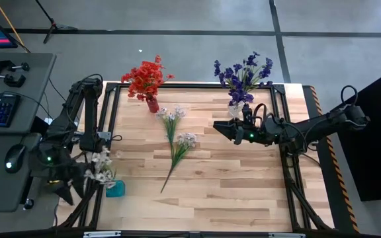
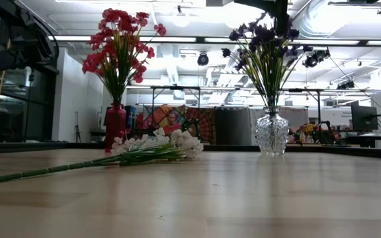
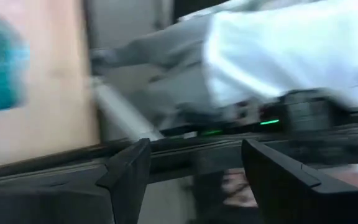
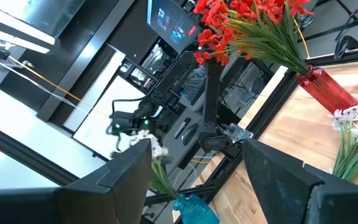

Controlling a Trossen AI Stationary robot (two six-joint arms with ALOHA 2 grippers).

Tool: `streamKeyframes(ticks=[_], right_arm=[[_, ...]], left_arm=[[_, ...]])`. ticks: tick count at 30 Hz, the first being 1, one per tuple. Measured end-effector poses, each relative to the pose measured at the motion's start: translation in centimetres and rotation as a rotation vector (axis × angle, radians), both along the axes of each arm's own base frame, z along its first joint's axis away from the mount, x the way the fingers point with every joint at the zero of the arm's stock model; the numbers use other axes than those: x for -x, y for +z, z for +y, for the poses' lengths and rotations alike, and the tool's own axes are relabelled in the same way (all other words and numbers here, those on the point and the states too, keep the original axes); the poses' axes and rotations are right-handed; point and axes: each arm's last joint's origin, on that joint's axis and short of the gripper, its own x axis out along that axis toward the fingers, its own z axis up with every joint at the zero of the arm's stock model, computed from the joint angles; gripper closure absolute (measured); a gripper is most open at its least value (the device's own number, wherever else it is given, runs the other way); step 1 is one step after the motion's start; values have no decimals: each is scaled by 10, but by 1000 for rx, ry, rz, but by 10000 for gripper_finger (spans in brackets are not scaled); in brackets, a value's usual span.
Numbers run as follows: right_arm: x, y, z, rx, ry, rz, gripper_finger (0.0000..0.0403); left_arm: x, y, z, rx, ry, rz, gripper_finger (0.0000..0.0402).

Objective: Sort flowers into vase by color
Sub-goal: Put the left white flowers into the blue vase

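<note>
white flowers (image 1: pixel 177 140) on table, both grippers open

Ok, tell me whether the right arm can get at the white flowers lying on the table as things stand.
Probably yes. The right gripper hangs with open jaws just beside the white flowers lying mid-table, with only bare wood between them. The purple flowers' glass vase stands off to the side, out of that path.

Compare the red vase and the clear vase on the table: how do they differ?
The red vase is opaque, slim and tall; the clear vase is see-through glass, round and wide. The red vase holds red flowers, while the clear vase holds purple flowers. Both stand upright along the table's far edge, each holding a single colour.
</note>
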Motion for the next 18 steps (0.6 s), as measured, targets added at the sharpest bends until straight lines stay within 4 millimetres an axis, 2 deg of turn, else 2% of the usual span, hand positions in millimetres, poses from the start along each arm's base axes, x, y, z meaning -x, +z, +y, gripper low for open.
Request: streamKeyframes(ticks=[7, 11, 14, 18], right_arm=[[0, 0, 0, 25, 4, 7, 160], [0, 0, 1, 39, 27, 9, 160], [0, 0, 1, 44, 41, 10, 160], [0, 0, 1, 57, 43, 14, 160]], left_arm=[[-2, 49, -9, 446, 68, -158, 163], [-7, 74, -3, 614, 209, -329, 163], [-14, 102, 12, 569, 375, -595, 163], [-22, 161, 48, 307, 591, -979, 163]])
